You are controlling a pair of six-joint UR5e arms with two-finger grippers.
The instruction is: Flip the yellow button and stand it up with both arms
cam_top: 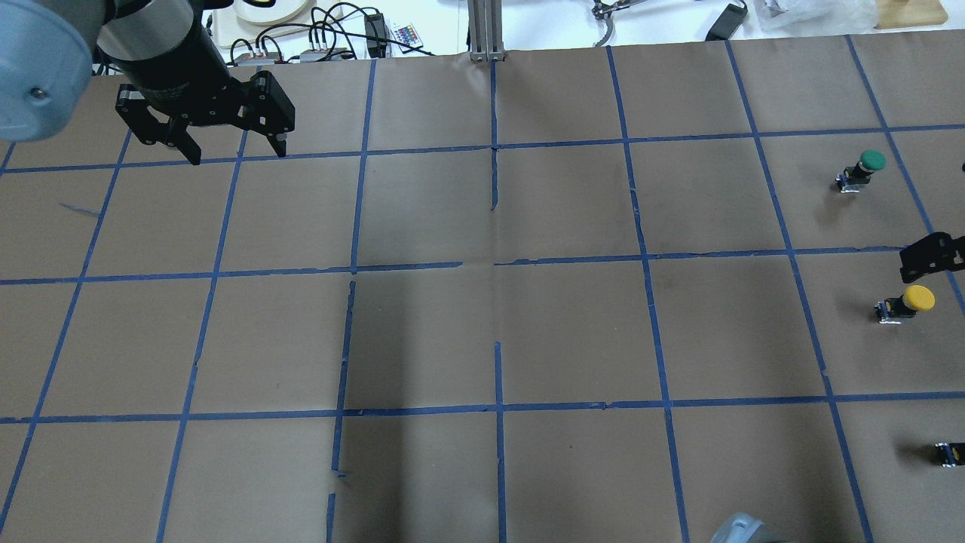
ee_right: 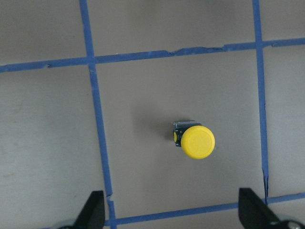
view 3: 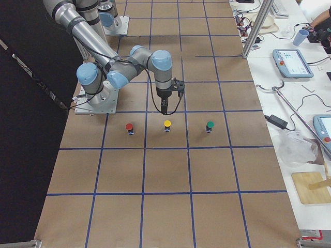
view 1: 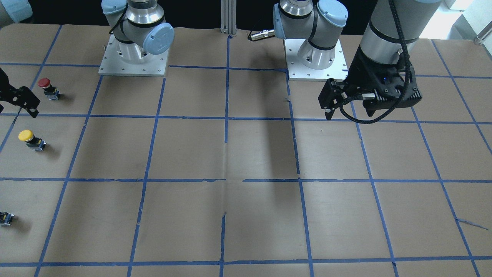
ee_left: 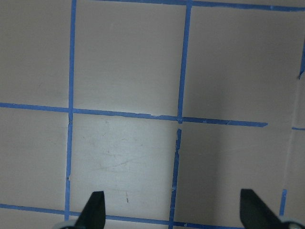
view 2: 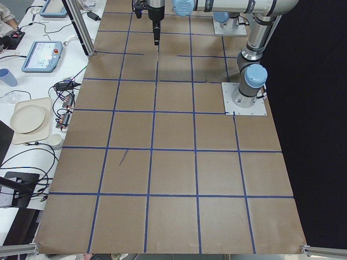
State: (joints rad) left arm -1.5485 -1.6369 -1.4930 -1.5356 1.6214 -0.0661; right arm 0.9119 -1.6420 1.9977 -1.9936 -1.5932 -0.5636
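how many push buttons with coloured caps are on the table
3, in a row on the robot's right side: red button nearest the robot, yellow button in the middle, green button farthest out. None appears hidden.

Table [view 1: 261, 154]: matt brown paper cover, creased at seams; blue tape [view 1: 192, 117] grid, frayed in spots. Yellow button [ee_right: 198, 141]: smooth plastic cap, low sheen; body black plastic w/ bright metal bits. Left arm [view 1: 388, 34]: satin metal tube, smooth lt-blue plastic caps. Left gripper [cam_top: 237, 154], right gripper [ee_right: 174, 212]: matt black plastic.
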